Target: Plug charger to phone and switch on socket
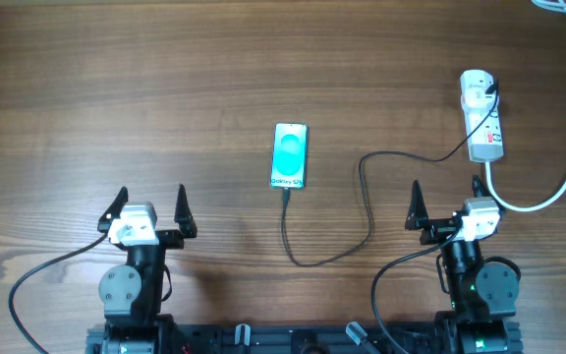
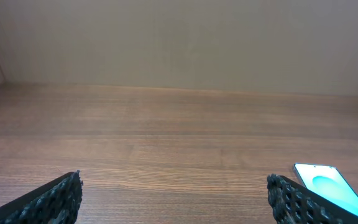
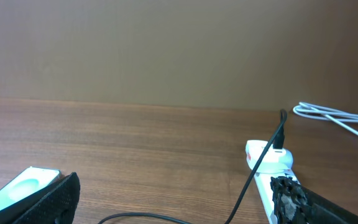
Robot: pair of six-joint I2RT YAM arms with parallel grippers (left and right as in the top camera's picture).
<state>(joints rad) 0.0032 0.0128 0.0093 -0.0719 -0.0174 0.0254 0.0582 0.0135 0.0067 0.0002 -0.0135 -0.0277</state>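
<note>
1. The left gripper (image 2: 173, 180) is nearest the left wrist camera; its two black ridged fingers (image 2: 51, 199) stand wide apart at the lower corners, with nothing but bare wood between them; it grips nothing.
2. The right gripper (image 3: 176, 183) looks the same in the right wrist view; its jaws are spread wide and hold nothing; the phone (image 3: 23, 183) shows beside its left finger and the socket (image 3: 269, 163) beside its right finger.
3. From overhead, the left gripper (image 1: 150, 192) sits at the near left of the table (image 1: 165, 79); the right gripper (image 1: 445, 187) sits at the near right; both point away from the robot and touch none of the task's things.
4. The phone (image 1: 290, 155) lies flat near the middle of the table, between the two arms and a little beyond them; its screen is lit cyan and faces up; its corner also shows at the lower right of the left wrist view (image 2: 328, 186).
5. The charger (image 1: 284, 221) meets the phone's near edge, loops towards the robot, then runs right and away to the socket (image 1: 481, 116); I cannot tell whether the connector is fully seated in the phone.
6. The socket lies at the far right, just beyond the right gripper; the charger's black plug (image 3: 280, 140) stands in its far end; the switch's position cannot be made out.
7. A thick white cord (image 1: 534, 207) leaves the socket's near end and curves right, then away along the table's right side.
</note>
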